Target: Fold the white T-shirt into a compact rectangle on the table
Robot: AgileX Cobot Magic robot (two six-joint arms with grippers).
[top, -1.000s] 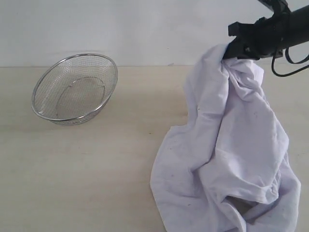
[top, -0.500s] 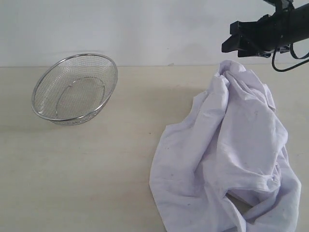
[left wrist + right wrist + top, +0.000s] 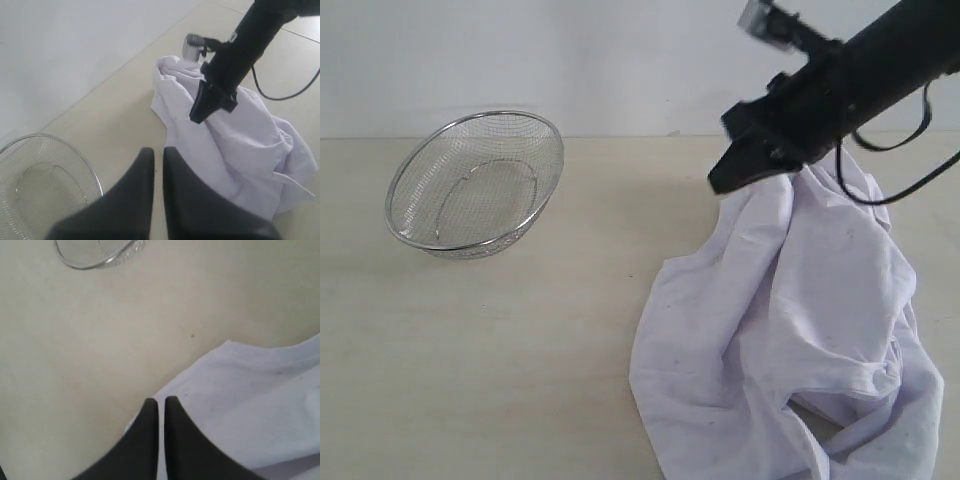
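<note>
The white T-shirt lies crumpled in a loose heap on the right half of the table; no lettering shows. My right gripper hangs well above the shirt's far left edge, jaws shut with no cloth between them. In the right wrist view its tips are over the shirt's hem. My left gripper is shut and empty, held above the table between the bowl and the shirt; it is out of the exterior view.
A silver wire-mesh bowl stands tilted at the back left of the table, also seen as a bowl near my left fingers. A pale wall runs behind the table's far edge. The right arm's cable loops over the shirt.
My right gripper let go of the shirt's top, which dropped into a heap. The arm then swung left, and its jaws shut again on nothing.
</note>
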